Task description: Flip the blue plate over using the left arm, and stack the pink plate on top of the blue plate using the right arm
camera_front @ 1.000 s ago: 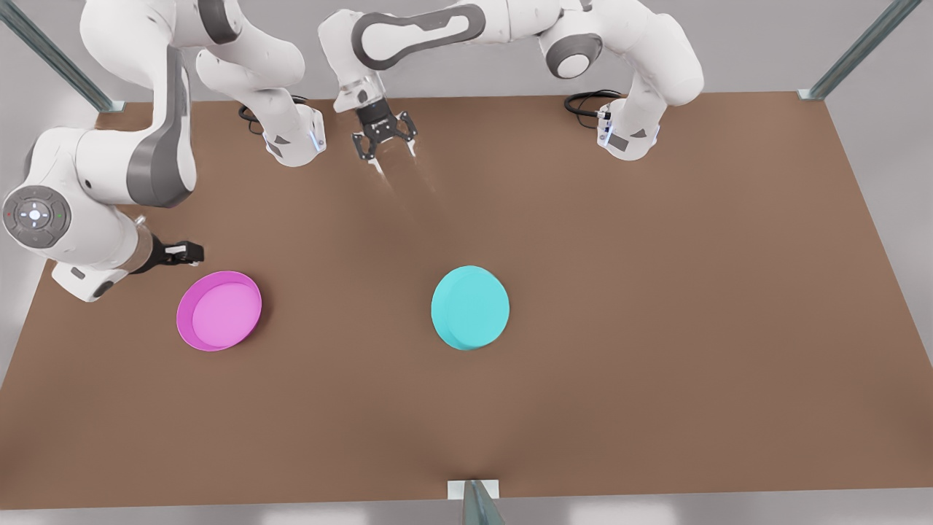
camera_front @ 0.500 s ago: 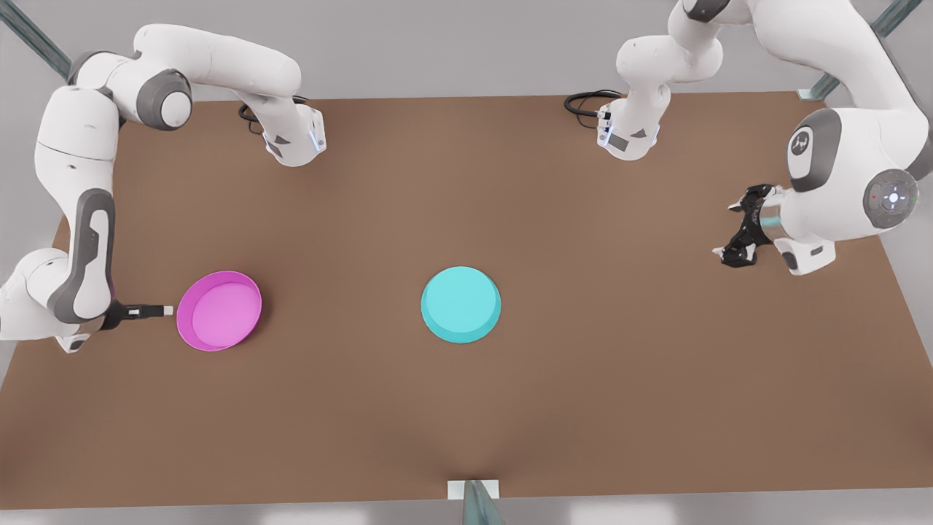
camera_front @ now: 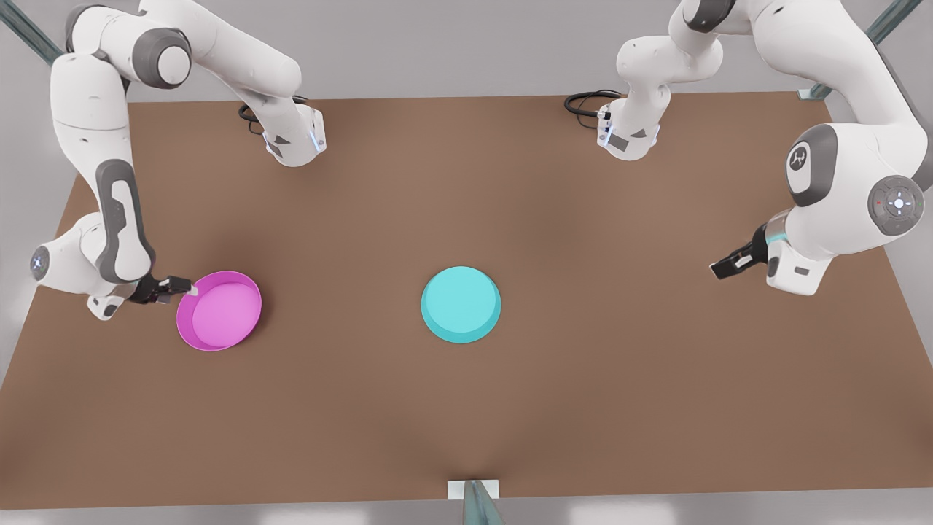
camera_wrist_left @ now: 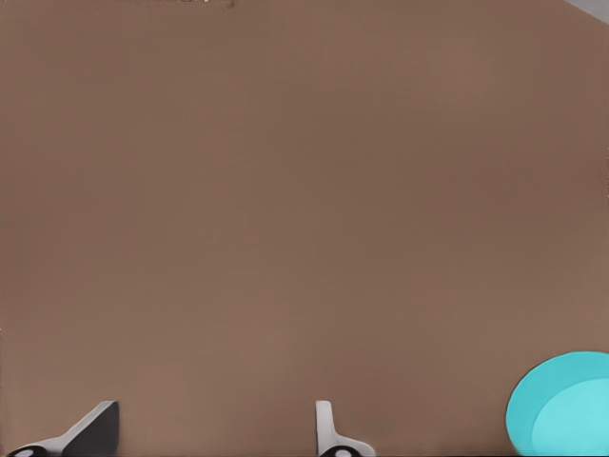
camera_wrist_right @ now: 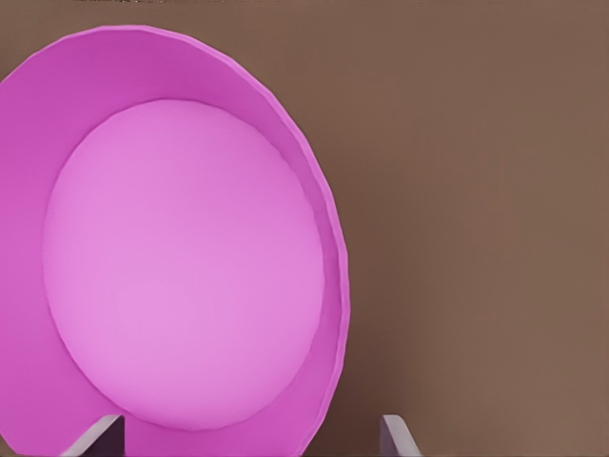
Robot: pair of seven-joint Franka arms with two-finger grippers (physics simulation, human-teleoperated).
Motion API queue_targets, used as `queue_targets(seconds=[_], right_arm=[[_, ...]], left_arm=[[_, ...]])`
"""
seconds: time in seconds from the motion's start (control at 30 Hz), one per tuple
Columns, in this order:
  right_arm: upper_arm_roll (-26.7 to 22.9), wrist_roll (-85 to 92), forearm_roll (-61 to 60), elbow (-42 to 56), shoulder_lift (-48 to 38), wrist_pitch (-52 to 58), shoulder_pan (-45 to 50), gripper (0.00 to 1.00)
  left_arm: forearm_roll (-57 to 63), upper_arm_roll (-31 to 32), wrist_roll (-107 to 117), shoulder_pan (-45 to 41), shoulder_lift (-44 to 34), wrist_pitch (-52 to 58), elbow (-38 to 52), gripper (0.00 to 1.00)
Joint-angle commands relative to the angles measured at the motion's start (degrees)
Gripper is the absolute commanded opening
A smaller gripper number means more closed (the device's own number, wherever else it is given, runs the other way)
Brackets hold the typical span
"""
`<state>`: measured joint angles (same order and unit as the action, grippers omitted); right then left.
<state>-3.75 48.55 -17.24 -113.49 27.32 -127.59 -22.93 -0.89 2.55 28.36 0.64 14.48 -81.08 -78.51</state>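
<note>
1. We see the right gripper [camera_front: 191, 289] has come down since half a second ago; it is now at the rim of the pink plate [camera_front: 219, 311] at the frame's left, jaws apart.
2. The left gripper [camera_front: 718, 268], far right, has turned, jaws apart.
3. The blue plate [camera_front: 461, 304] lies unmoved, base up, mid-tabletop [camera_front: 583, 394]; the pink plate holds nothing.

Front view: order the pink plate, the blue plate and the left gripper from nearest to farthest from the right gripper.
1. Pink plate: right beside the right gripper, at the front view's left.
2. Blue plate: mid-table, base up.
3. Left gripper: far across at the front view's right, jaws open.
</note>
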Motion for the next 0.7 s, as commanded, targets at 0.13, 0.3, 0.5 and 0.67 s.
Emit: queue_targets(seconds=[0.13, 0.3, 0.5, 0.67], right_arm=[[0.06, 17.02, -0.07, -2.25, 1.50, -12.86, 0.08, 1.00], [0.15, 15.87, -0.69, -6.39, 1.68, -12.69, -0.80, 1.00], [0.23, 14.47, -1.83, -7.27, 0.80, -10.93, 0.26, 0.99], [0.32, 13.76, -2.01, -7.18, 1.33, -10.67, 1.13, 0.66]], left_arm=[[0.19, 0.00, -28.19, -0.03, -0.16, 1.89, 0.03, 1.00], [0.19, 0.00, -28.28, -0.03, -0.16, 2.07, 0.03, 1.00], [0.28, 0.00, -28.28, -0.03, -0.07, 2.69, 0.03, 1.00], [0.28, -0.09, -28.28, -0.03, 0.02, 2.69, 0.03, 1.00]])
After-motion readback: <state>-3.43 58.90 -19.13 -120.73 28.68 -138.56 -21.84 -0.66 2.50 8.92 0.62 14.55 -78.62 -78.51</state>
